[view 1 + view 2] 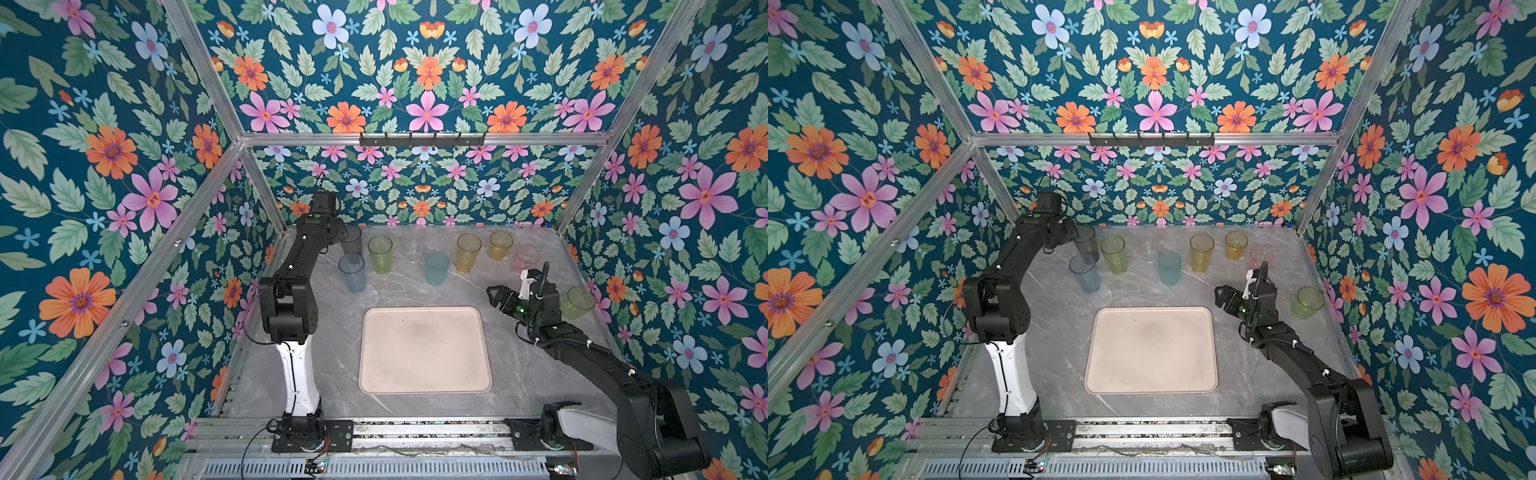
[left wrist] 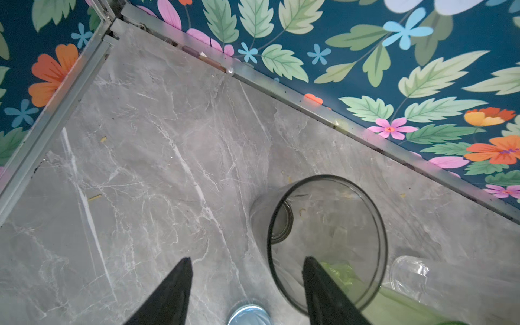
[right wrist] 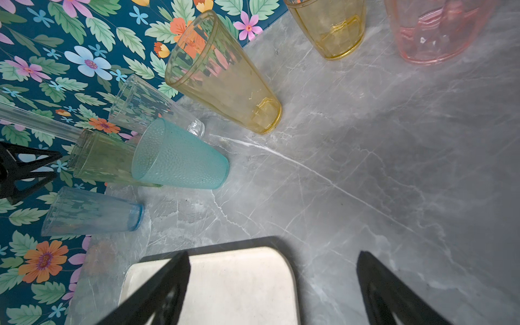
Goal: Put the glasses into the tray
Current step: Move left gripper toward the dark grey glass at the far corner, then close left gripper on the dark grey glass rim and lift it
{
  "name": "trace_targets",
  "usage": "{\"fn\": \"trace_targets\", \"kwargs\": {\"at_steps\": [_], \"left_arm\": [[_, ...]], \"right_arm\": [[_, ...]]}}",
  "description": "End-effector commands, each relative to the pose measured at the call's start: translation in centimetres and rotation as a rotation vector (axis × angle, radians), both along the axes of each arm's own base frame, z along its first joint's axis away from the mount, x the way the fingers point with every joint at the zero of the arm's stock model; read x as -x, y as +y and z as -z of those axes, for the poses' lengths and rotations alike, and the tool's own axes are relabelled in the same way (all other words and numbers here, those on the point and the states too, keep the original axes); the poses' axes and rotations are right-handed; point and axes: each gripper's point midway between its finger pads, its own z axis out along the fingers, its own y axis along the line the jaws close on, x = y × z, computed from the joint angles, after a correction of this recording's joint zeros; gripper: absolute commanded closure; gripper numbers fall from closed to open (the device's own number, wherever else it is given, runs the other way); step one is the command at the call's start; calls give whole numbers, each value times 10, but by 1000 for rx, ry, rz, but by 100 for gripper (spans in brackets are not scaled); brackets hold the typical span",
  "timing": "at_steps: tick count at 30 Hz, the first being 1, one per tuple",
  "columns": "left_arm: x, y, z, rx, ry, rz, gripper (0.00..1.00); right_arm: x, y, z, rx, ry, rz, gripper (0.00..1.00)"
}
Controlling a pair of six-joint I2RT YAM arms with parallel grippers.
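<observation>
Now, my left end effector (image 2: 247, 258): half-spread, straddling the grey glass (image 2: 337, 213) wall, ready to pinch.
My right end effector (image 3: 273, 252): wide, empty, near tray (image 1: 424, 353) corner.
Tray: bare, middle of bench (image 1: 332, 365); glasses (image 1: 468, 252) beyond it.

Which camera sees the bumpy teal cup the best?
The right wrist view: the teal cup is close, whole, with its dotted surface plain to see. Both top views show the teal cup whole and upright too, beyond the tray, but small, the dots lost. The left wrist view does not show it.
</observation>
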Motion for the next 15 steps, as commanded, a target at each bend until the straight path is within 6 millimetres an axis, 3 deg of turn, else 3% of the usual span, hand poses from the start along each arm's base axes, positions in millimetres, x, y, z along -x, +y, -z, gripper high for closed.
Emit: {"fn": "trace_targets", "kwargs": {"at_steps": [1, 15], "left_arm": [[-4, -6, 5, 22, 12, 25, 41], [-20, -9, 18, 33, 22, 35, 69]], "right_arm": [[-3, -1, -4, 10, -11, 2, 6], [-4, 1, -1, 2, 0, -3, 7]]}}
